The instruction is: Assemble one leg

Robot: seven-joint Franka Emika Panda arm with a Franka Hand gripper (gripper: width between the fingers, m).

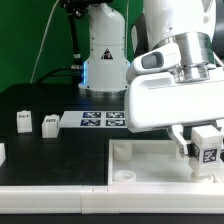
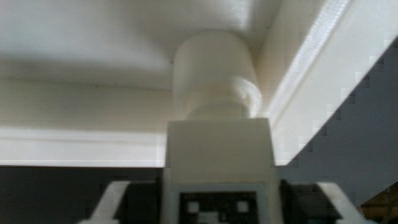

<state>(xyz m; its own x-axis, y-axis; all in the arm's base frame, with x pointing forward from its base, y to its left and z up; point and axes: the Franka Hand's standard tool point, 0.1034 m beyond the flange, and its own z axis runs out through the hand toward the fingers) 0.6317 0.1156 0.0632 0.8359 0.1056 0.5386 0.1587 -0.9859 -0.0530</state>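
Your black counter (image 1: pixel 30 98) bears the marker board (image 1: pixel 100 120), a leg (image 1: pixel 24 120), another leg (image 1: pixel 49 124) (perhaps a third, cropped), and a white tray (image 1: pixel 150 166).

The black table (image 1: pixel 45 150) lies open between the first loose block (image 1: pixel 24 121), the second loose block (image 1: pixel 50 124) and the big white tray-like piece (image 1: pixel 150 170). The marker board (image 1: pixel 103 120) lies flat, so nothing rises there. At the exterior view's right the room is tight: the gripper (image 1: pixel 206 152), closed on the leg (image 1: pixel 209 147), hangs just above the tray-like piece. In the wrist view a rounded white corner post (image 2: pixel 221 70) and the raised rim (image 2: pixel 317 60) stand very near beyond the leg.
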